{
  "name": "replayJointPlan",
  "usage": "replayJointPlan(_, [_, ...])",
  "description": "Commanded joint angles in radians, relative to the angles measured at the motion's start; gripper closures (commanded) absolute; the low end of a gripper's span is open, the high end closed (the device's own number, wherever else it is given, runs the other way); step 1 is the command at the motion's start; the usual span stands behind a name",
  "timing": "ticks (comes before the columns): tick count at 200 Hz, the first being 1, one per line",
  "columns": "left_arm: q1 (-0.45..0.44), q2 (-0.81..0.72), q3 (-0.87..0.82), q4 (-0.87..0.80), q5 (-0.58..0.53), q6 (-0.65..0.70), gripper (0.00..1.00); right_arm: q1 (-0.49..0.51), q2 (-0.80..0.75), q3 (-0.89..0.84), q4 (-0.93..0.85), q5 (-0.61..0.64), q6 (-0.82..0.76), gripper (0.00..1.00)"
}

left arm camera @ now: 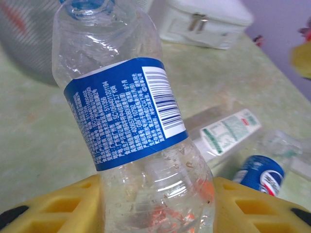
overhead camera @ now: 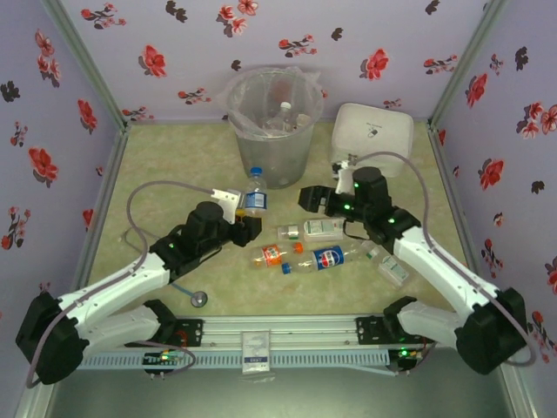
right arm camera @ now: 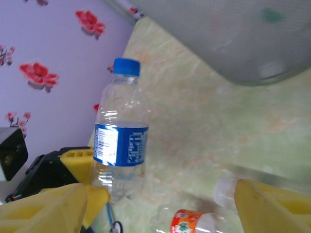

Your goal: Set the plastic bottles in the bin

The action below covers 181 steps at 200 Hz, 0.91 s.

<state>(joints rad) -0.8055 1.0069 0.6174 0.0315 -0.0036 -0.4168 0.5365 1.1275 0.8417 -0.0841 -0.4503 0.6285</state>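
Note:
A clear plastic bottle with a blue label and blue cap (overhead camera: 254, 195) stands upright in front of the bin (overhead camera: 274, 131). My left gripper (overhead camera: 248, 219) is shut on its lower body. In the left wrist view the yellow fingers (left arm camera: 53, 208) press both sides of that bottle (left arm camera: 126, 111). My right gripper (overhead camera: 312, 202) hovers open just right of it, over the lying bottles, with nothing between its fingers (right arm camera: 48, 208). A green-labelled bottle (overhead camera: 318, 230), an orange-labelled one (overhead camera: 274, 254) and a Pepsi bottle (overhead camera: 327, 259) lie mid-table. Several bottles sit inside the bin.
A white latched case (overhead camera: 374, 135) stands at the back right beside the bin. Another bottle (overhead camera: 392, 271) lies under the right forearm. A stethoscope (overhead camera: 198, 298) lies by the left arm near the front edge. Flowered walls close in three sides.

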Motion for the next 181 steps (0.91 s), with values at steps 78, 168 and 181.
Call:
replayJointPlan(78, [-0.029,-0.016,0.011,0.11,0.253,0.19,0.67,0.059,0.245,0.239,-0.011,-0.012,-0.091,0.13])
replayJointPlan(168, [-0.029,-0.004,0.024,0.104,0.202,0.198,0.45,0.056,0.256,0.314,-0.1,-0.043,-0.125,0.55])
replayJointPlan(181, [-0.03,-0.022,0.018,0.105,0.163,0.192,0.29,0.048,0.233,0.339,-0.134,-0.022,-0.15,0.58])
